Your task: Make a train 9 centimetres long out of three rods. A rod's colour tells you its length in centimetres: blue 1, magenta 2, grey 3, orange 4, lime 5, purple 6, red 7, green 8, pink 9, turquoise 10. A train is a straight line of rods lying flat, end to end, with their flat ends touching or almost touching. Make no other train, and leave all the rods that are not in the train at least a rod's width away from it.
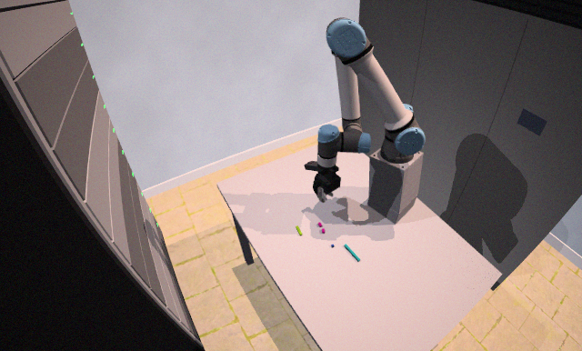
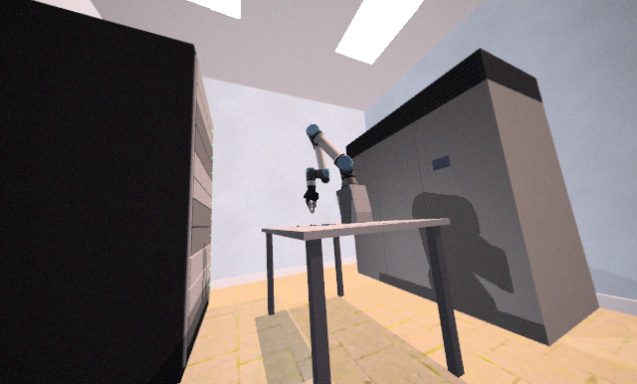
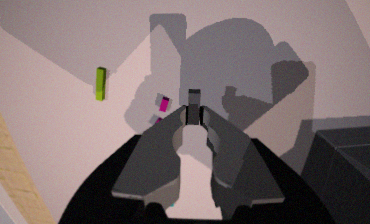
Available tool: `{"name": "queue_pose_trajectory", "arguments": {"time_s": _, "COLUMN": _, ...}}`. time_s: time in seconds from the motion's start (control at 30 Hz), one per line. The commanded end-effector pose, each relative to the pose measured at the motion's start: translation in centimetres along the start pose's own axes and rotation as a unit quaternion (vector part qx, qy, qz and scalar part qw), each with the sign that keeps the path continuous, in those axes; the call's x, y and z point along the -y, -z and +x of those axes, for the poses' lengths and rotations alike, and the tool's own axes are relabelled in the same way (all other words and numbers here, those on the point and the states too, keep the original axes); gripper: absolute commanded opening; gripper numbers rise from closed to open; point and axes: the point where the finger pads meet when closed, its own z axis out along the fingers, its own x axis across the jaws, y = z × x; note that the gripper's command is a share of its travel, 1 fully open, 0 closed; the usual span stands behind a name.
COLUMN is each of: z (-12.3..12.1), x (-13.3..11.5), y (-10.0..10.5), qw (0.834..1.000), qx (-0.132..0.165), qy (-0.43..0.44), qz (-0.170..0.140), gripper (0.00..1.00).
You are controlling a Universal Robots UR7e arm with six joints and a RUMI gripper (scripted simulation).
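My gripper [image 1: 322, 196] hangs above the table near the arm's base and is shut on a short grey rod [image 3: 193, 106], which stands between the fingertips in the wrist view. On the table below lie a lime rod [image 1: 299, 230], two magenta rods [image 1: 319, 225] [image 1: 323, 231] close together, a small blue rod [image 1: 332, 245] and a turquoise rod [image 1: 352, 253]. In the wrist view the lime rod [image 3: 101, 83] is to the left and a magenta rod [image 3: 164, 103] is just left of the fingertips; the second magenta rod [image 3: 157, 120] is partly hidden by the left finger. The gripper also shows in the exterior view [image 2: 312, 209], well above the table.
The arm's grey pedestal [image 1: 394, 182] stands on the table to the right of the gripper. The table's left edge [image 1: 234, 214] is near the lime rod. A tall cabinet [image 1: 502, 114] stands behind the table.
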Motion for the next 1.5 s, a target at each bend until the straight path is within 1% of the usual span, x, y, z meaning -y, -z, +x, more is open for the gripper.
{"name": "queue_pose_trajectory", "arguments": {"time_s": 0.0, "z": -0.3, "x": -0.2, "y": 0.0, "qw": 0.999, "qx": 0.001, "qy": 0.042, "qz": -0.001, "gripper": 0.0}}
{"name": "queue_pose_trajectory", "arguments": {"time_s": 0.23, "z": -1.0, "x": -0.7, "y": 0.0, "qw": 0.991, "qx": 0.002, "qy": 0.136, "qz": -0.001, "gripper": 0.0}}
{"name": "queue_pose_trajectory", "arguments": {"time_s": 0.5, "z": -1.9, "x": -1.4, "y": 0.0, "qw": 0.968, "qx": 0.002, "qy": 0.251, "qz": -0.002, "gripper": 0.0}}
{"name": "queue_pose_trajectory", "arguments": {"time_s": 0.57, "z": -1.9, "x": -1.4, "y": 0.0, "qw": 0.968, "qx": 0.002, "qy": 0.251, "qz": -0.002, "gripper": 0.0}}
{"name": "queue_pose_trajectory", "arguments": {"time_s": 0.6, "z": -2.0, "x": -1.5, "y": -0.1, "qw": 0.964, "qx": 0.002, "qy": 0.267, "qz": -0.002, "gripper": 0.0}}
{"name": "queue_pose_trajectory", "arguments": {"time_s": 0.87, "z": -2.8, "x": -2.4, "y": -0.1, "qw": 0.924, "qx": 0.002, "qy": 0.383, "qz": -0.002, "gripper": 0.0}}
{"name": "queue_pose_trajectory", "arguments": {"time_s": 1.07, "z": -3.3, "x": -3.1, "y": -0.1, "qw": 0.888, "qx": 0.002, "qy": 0.46, "qz": -0.002, "gripper": 0.0}}
{"name": "queue_pose_trajectory", "arguments": {"time_s": 1.13, "z": -3.3, "x": -3.1, "y": -0.1, "qw": 0.888, "qx": 0.002, "qy": 0.46, "qz": -0.002, "gripper": 0.0}}
{"name": "queue_pose_trajectory", "arguments": {"time_s": 1.23, "z": -3.6, "x": -3.6, "y": -0.1, "qw": 0.858, "qx": 0.003, "qy": 0.513, "qz": -0.002, "gripper": 0.0}}
{"name": "queue_pose_trajectory", "arguments": {"time_s": 1.47, "z": -4.1, "x": -4.4, "y": -0.1, "qw": 0.805, "qx": 0.003, "qy": 0.594, "qz": -0.002, "gripper": 0.0}}
